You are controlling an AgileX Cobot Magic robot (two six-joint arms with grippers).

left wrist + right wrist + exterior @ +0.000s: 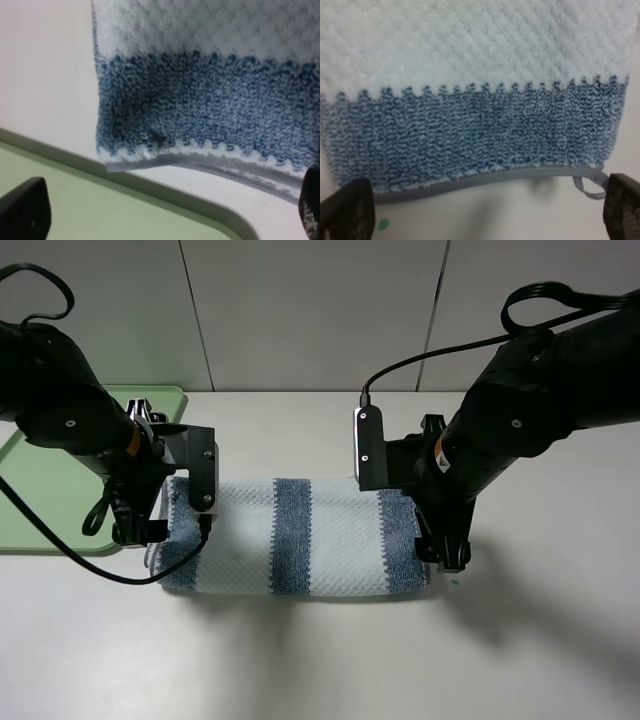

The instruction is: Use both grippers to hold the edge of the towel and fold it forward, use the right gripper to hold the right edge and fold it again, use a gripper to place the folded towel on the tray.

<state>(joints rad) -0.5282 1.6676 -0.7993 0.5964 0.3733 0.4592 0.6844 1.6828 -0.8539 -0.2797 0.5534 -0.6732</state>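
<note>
We're looking at the towel (300,537), lying flat on the table (300,660), mid-scene, folded into a long band with its stripes running near to far. The left claw (143,532) hangs over the left end. Its jaws are spread wide with nothing between them, and the fingertips (22,212) sit clear of the cloth. The right claw (445,555) hangs over the right end in the same way, jaws wide apart and empty. On the right wrist view we see the grey hem (485,179) running along the dark stripe, and a small loop (590,187) pokes out beside it. The tray (150,392) sits at the far left, just beside the towel's left end, with a strip of bare table between them.
</note>
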